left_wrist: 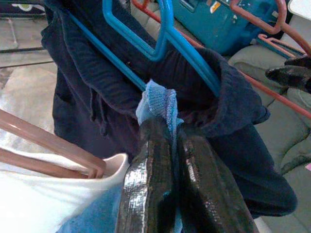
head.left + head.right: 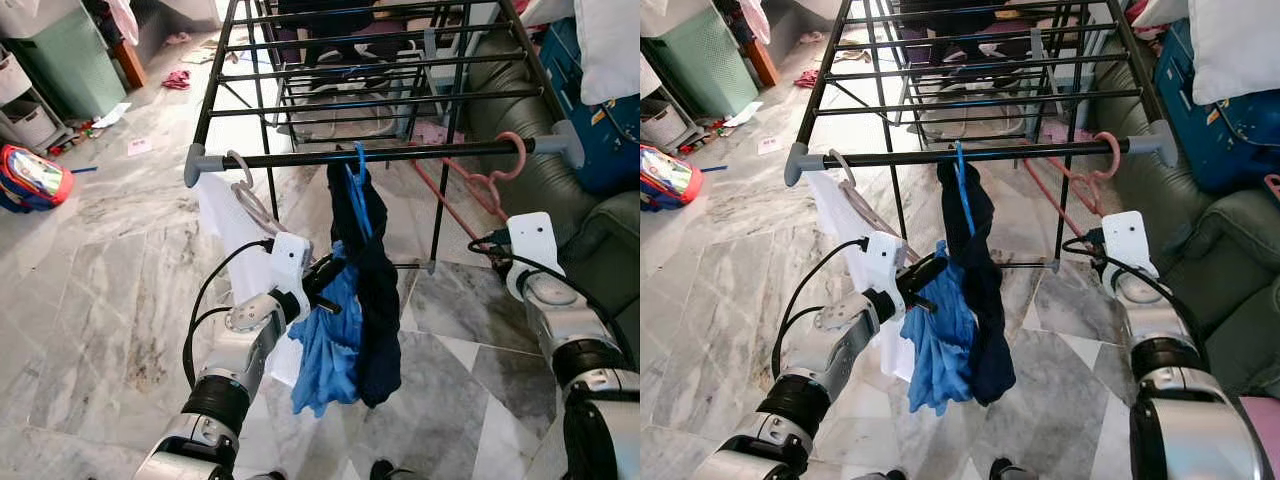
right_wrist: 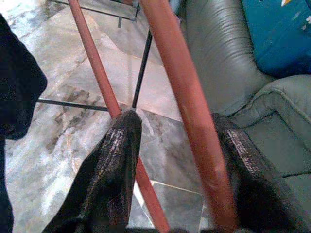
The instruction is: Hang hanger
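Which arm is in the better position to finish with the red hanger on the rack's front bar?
Right. The right claw is open around the red hanger, whose hook is already over the front bar. The left claw is shut on the light blue cloth.

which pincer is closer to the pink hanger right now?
Right. The right pincer is open with the pink hanger passing between its fingers. The left pincer is off to its left, shut on the light blue cloth under the blue hanger.
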`<state>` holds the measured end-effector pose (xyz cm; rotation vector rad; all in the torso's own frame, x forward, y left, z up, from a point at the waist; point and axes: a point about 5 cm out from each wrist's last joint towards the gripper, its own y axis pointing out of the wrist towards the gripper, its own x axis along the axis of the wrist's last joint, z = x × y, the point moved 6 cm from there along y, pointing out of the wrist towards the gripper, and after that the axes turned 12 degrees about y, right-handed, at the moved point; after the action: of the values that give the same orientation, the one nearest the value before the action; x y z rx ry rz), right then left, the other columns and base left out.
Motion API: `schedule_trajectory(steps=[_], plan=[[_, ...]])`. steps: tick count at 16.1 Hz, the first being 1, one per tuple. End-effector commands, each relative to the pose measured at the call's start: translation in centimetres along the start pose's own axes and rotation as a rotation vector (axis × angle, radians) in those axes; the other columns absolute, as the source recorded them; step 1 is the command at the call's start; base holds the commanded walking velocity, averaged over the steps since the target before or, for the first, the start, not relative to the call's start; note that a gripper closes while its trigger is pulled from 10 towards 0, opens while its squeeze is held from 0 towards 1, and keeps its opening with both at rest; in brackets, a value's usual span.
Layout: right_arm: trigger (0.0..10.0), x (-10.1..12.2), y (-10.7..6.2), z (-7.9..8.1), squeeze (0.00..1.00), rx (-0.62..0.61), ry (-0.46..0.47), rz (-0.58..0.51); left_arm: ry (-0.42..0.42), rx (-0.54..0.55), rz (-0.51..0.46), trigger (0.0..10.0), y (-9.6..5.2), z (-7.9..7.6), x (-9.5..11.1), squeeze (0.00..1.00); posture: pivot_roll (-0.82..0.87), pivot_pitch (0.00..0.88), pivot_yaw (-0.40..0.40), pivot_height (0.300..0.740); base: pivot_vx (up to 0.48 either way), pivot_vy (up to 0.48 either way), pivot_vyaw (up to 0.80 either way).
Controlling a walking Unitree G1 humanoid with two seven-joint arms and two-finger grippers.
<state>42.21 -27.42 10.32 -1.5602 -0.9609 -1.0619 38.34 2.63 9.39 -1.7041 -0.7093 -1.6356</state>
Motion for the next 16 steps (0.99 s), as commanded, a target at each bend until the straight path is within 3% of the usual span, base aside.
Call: schedule_trajectory(steps=[1,9,10,11,16], plan=[[10.0,0.57,0.13,0.23,0.00,0.018,0.007,-0.008,0.025,-0.008,0.017,10.0,0.02,0.15,-0.01,0.00,-0.06,0.142,0.092,0.740,0.000,0.000,0.00],[10.0,1.10,0.25,-0.21,0.00,0.067,-0.059,0.013,0.032,-0.007,0.027,10.0,-0.18,0.26,-0.25,0.00,-0.04,0.142,0.087,0.740,0.000,0.000,0.00],[3.3,1.21,0.26,-0.30,0.00,0.067,-0.062,0.013,0.032,-0.007,0.028,10.0,-0.21,0.26,-0.29,0.00,-0.04,0.142,0.086,0.740,0.000,0.000,0.00],[0.0,1.29,0.27,-0.37,0.00,0.067,-0.063,0.013,0.032,-0.006,0.029,10.0,-0.22,0.26,-0.32,0.00,-0.04,0.142,0.085,0.740,0.000,0.000,0.00],[0.0,1.29,0.27,0.58,0.00,0.125,-0.075,0.019,0.029,0.000,0.033,10.0,-0.24,0.25,-0.45,0.00,-0.04,0.139,0.078,0.740,0.000,0.000,0.00]])
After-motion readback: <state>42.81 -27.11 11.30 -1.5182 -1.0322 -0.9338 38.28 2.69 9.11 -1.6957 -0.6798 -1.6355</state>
